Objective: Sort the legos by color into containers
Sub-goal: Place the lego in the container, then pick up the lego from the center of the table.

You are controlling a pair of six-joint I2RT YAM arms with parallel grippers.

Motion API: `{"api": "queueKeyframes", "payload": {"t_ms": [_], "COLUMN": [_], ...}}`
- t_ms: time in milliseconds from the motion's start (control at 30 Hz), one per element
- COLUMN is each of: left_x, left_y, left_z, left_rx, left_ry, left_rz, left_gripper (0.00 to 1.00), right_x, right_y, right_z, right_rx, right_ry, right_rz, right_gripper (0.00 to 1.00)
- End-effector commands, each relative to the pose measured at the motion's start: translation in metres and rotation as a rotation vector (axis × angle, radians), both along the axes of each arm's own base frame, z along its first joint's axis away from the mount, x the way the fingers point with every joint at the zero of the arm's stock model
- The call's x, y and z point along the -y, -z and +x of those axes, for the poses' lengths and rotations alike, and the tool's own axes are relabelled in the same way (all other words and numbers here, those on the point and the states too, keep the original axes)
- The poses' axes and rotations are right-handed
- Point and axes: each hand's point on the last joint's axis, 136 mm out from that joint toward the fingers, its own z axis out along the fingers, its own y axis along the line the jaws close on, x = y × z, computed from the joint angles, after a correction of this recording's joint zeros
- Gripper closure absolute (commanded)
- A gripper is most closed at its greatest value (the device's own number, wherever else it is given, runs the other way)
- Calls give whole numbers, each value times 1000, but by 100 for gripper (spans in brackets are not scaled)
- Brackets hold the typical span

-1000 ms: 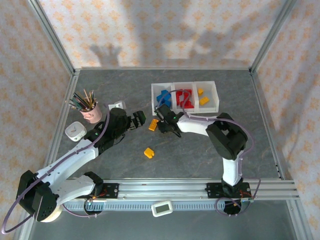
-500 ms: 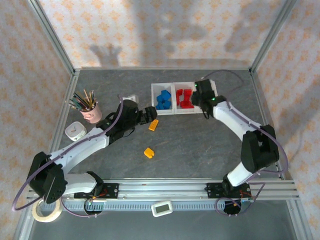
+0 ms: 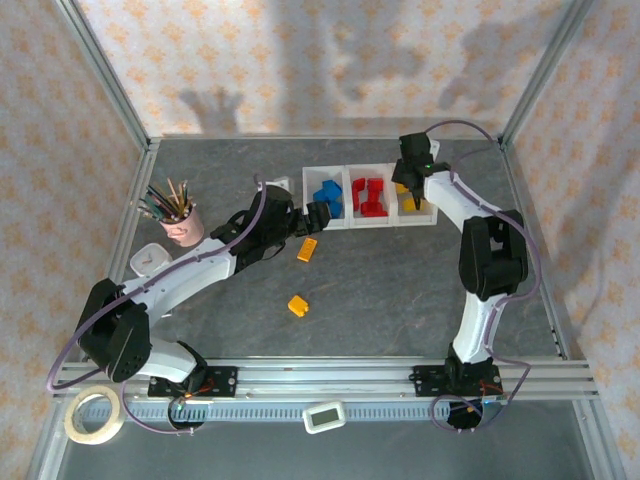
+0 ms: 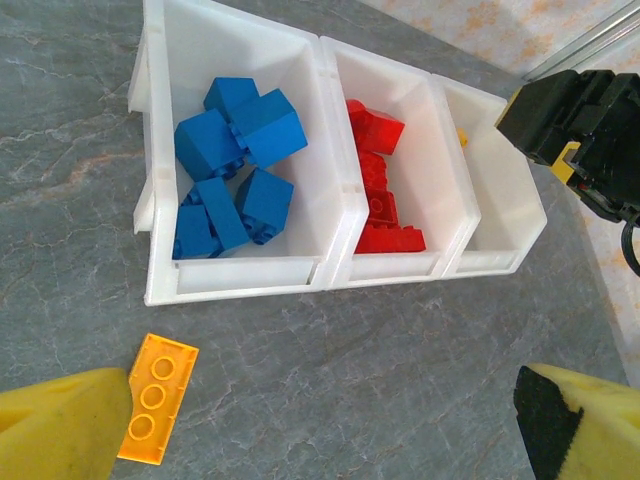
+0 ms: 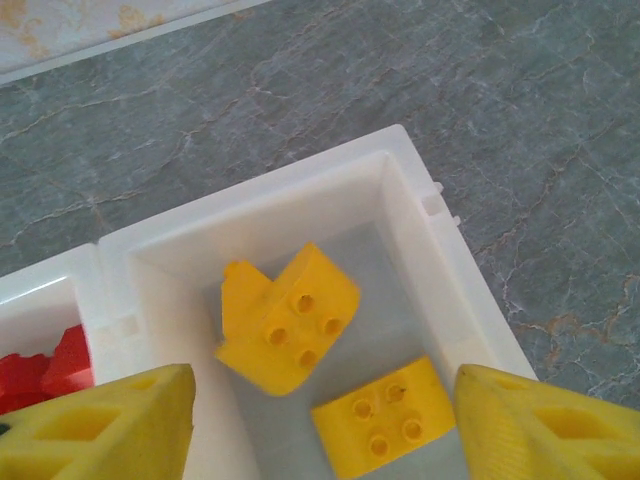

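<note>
right pincer [image 5: 320,425] wide abv studded yel legos [image 5: 285,320]

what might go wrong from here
The flat orange plastic brick lies low on the grey table, just before the white plastic tray: the left arm's open jaws may slip off it or bump the tray. The right arm's open jaws hang over the yellow bricks and may catch that compartment's wall.

- My left gripper [image 3: 318,212] is stretched forward and low, its fingers spread wide with nothing between them.
- My right gripper [image 3: 407,180] is tipped downward at far reach, fingers apart and, I think, empty.
</note>
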Motion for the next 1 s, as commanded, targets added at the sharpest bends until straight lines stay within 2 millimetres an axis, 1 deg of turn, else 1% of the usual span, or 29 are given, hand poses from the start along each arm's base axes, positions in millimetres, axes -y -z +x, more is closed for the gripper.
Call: {"api": "queueKeyframes", "payload": {"t_ms": [0,67,167,333,400,433,500,533,600,733,800,833,900,967], "left_x": [-8,-18,-32,-59,-67,-70,-79,-83,-89,-102,-106,-107,-110,-111], "left_y": [-18,-18,-15,-1,5,7,10,11,12,18,19,20,21,22], "left_z": [-4,-10,-21,-41,-48,-50,-56,-58,-63,-68,-69,-70,-69,-70], "left_rx": [53,58,58,37,23,16,10,12,19,11,10,8,4,-2], "left_ry": [-11,-30,-53,-113,-129,-137,-163,-173,-185,-219,-231,-233,-241,-240], "left_rz": [16,28,47,57,58,60,62,62,55,61,59,60,59,58], "left_gripper": [1,1,1,1,1,1,1,1,1,1,1,1,1,1], "right_x": [-36,-61,-104,-174,-199,-207,-229,-237,-250,-263,-273,-278,-282,-285], "right_y": [-29,-28,-19,-1,7,11,23,28,44,65,80,83,90,97], "right_z": [-21,-39,-71,-119,-133,-137,-148,-150,-153,-154,-153,-152,-150,-149], "right_rx": [42,37,9,-23,-30,-30,-40,-45,-81,-83,-108,-112,-117,-123], "right_ry": [-94,-149,-231,-325,-360,-359,-385,-385,-367,-323,-333,-334,-321,-321], "right_rz": [43,68,102,128,130,123,130,132,144,114,131,136,104,93], "right_gripper": [30,28,25,20,18,18,15,15,11,7,7,7,9,13]}}
